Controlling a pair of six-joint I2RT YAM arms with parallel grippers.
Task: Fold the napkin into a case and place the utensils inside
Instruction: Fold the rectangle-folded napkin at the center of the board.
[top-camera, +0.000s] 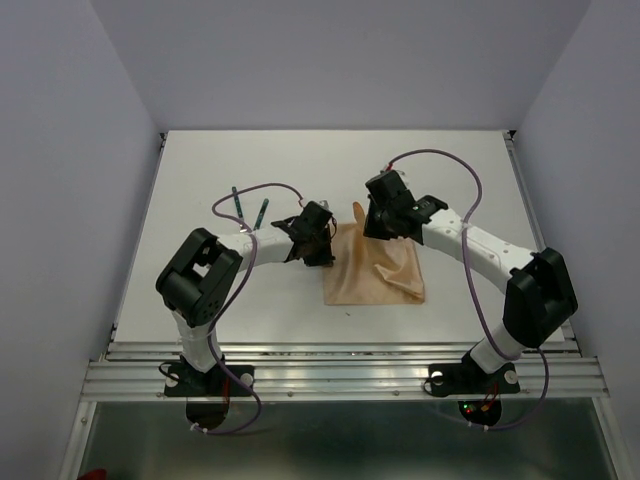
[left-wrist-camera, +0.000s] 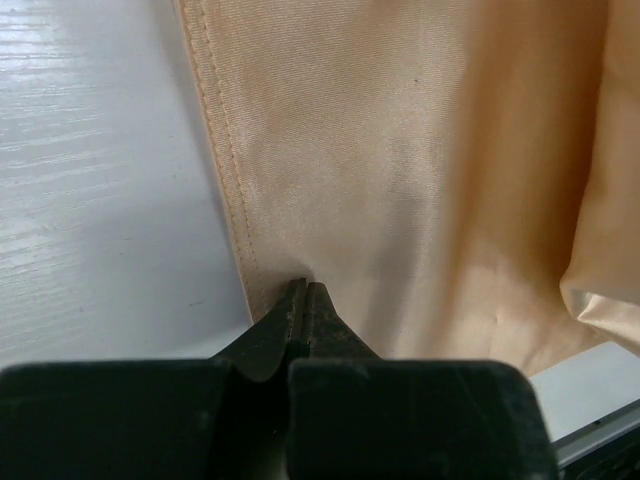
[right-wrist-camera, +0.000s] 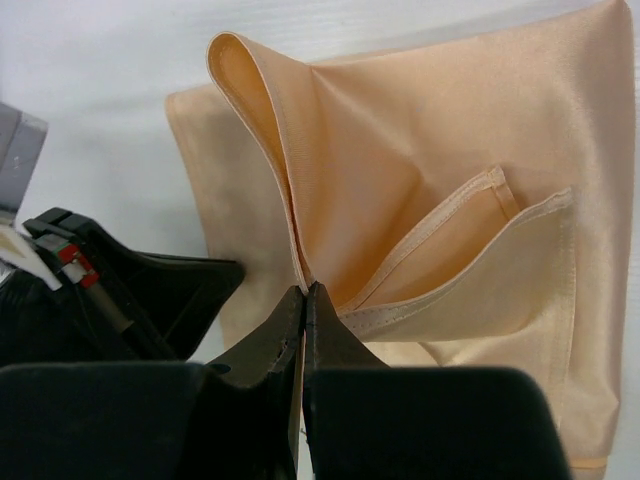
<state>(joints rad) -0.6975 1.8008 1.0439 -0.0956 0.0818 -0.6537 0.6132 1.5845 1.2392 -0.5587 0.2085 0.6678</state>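
A peach-tan napkin (top-camera: 375, 270), its satin sheen paler where the light catches and its hem a shade deeper, lies on a white table (top-camera: 200, 170) faintly grained in grey. The left gripper (left-wrist-camera: 305, 287) and right gripper (right-wrist-camera: 305, 290) are matt black. The arms (top-camera: 255, 242) are white with black joints and trail purple cables (top-camera: 440, 152). At ten o'clock from the napkin, utensils (top-camera: 239, 204) show dark green handles. Walls (top-camera: 60, 150) are pale lavender-grey, and the rail (top-camera: 340, 375) at six o'clock is silvery.

Peach satin napkin (top-camera: 380, 275), loosely folded, one corner lifted; green-handled utensils (top-camera: 250, 208) lying close together at its ten o'clock.
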